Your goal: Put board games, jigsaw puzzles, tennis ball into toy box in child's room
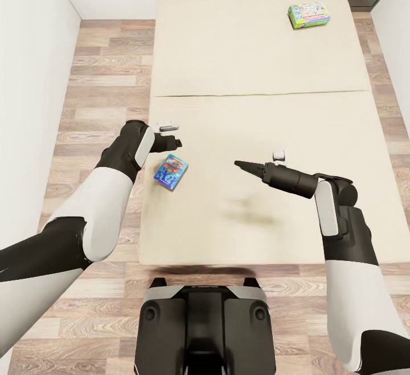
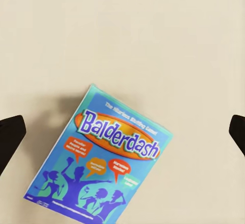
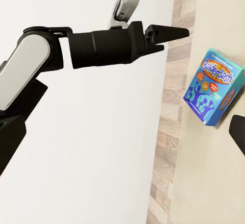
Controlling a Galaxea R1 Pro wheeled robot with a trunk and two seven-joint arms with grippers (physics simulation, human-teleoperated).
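Near the bed's (image 1: 256, 78) front left edge the blue Balderdash box (image 1: 171, 172) lies flat beneath the left gripper (image 1: 177, 143), fingers apart, which should descend squarely astride it, while the right gripper (image 1: 242, 164) hovers open, and the green-edged game (image 1: 308, 15) waits far off.

Blue board game (image 1: 171, 172) flat on bed (image 1: 228, 67); green-edged game (image 1: 308, 15) far corner.

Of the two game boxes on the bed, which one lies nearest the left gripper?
The blue Balderdash box, lying just beside the left gripper near the bed's left edge. The green-edged box lies far off at the opposite corner.
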